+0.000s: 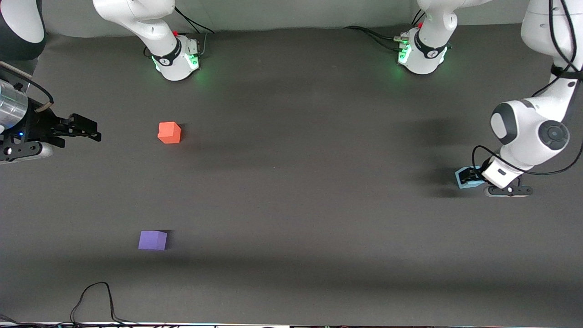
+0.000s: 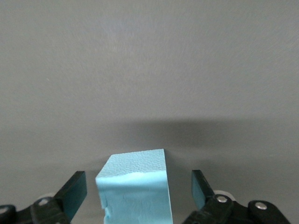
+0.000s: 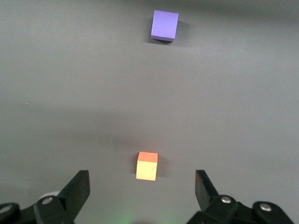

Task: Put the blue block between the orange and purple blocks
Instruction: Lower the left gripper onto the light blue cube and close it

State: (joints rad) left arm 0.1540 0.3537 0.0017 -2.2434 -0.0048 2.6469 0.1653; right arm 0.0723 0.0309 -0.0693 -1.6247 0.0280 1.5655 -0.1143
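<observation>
Violet-purple matte foam cube lies nearest the front camera. At its three o'clock, toward the left arm's end of the table, the left gripper straddles the light sky-blue matte foam cube, fingers apart, untouching. Orange-red matte cube sits at twelve o'clock from purple. The right gripper waits, fingers spread.

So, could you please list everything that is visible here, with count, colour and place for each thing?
Light sky-blue matte foam cube: one, at the left arm's end of the table, between the left hand's open fingers, not yet gripped.
Orange-red matte cube: one, toward the right arm's end, farther from the front camera than the purple cube.
Violet-purple matte cube: one, toward the right arm's end, nearer the front camera.
Dark grey table mat: one, under everything.
Black cable: one, at the table edge nearest the front camera.
Left hand: open, around the blue cube.
Right hand: open, waiting above the right arm's end of the table.
</observation>
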